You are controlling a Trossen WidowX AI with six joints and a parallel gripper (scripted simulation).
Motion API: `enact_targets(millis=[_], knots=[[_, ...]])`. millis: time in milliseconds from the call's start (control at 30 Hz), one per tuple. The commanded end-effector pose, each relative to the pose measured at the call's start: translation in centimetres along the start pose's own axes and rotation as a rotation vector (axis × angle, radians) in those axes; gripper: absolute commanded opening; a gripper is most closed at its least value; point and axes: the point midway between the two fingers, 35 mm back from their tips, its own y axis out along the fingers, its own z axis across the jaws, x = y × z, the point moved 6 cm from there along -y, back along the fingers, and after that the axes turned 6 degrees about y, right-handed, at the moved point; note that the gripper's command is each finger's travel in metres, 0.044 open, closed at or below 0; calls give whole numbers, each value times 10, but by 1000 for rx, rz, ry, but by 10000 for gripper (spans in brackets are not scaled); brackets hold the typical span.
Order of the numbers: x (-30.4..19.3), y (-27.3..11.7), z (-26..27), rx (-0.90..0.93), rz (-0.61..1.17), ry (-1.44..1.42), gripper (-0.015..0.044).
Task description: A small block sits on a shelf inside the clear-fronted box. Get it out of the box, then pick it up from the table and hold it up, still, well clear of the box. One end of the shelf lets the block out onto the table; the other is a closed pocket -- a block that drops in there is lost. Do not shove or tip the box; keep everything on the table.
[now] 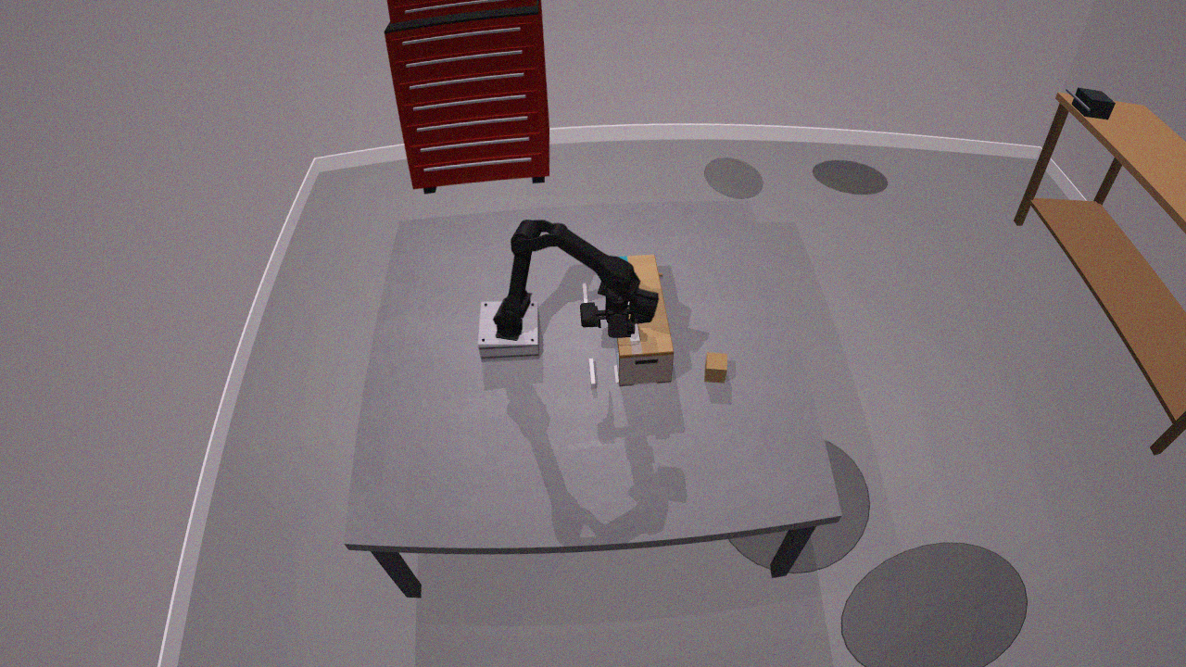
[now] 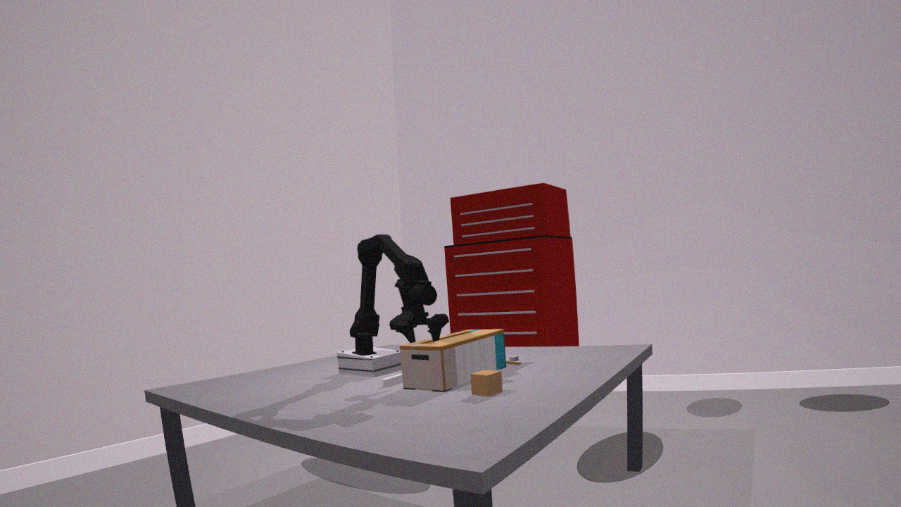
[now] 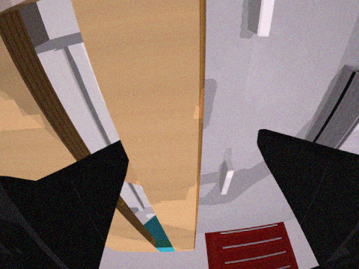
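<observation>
The long box (image 1: 659, 340) (image 2: 425, 370) (image 3: 161, 112) stands on the grey table (image 1: 447, 464) (image 2: 440, 434), with a wooden top, a lengthwise slot and a teal part (image 3: 161, 233) near its far end. My gripper (image 1: 605, 320) (image 2: 424, 340) (image 3: 194, 142) is open and empty, pointing down low at the box. In the wrist view its left finger overlaps the slot and its right finger lies over the table beside the box. I cannot make out the small block on the shelf. The shelf inside is mostly hidden by the top and my left finger.
A larger wooden cube (image 1: 716, 367) (image 2: 486, 383) stands beside the box. Low white strips (image 1: 592, 372) (image 3: 226, 182) lie on the box's robot side. The arm's base (image 1: 508, 350) (image 2: 368, 362) is beyond them. A red cabinet (image 1: 476, 99) (image 2: 510, 283) (image 3: 250, 246) stands behind the table.
</observation>
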Motion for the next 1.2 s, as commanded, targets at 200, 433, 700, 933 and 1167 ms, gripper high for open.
enact_targets(millis=[200,433,700,933,1167], knots=[[3,16,-2,-2,7,4,400],[5,20,-2,0,0,0,400],[-6,25,-3,-2,2,1,400],[-23,31,-5,-2,3,1,400],[-24,32,-6,-2,3,1,400]])
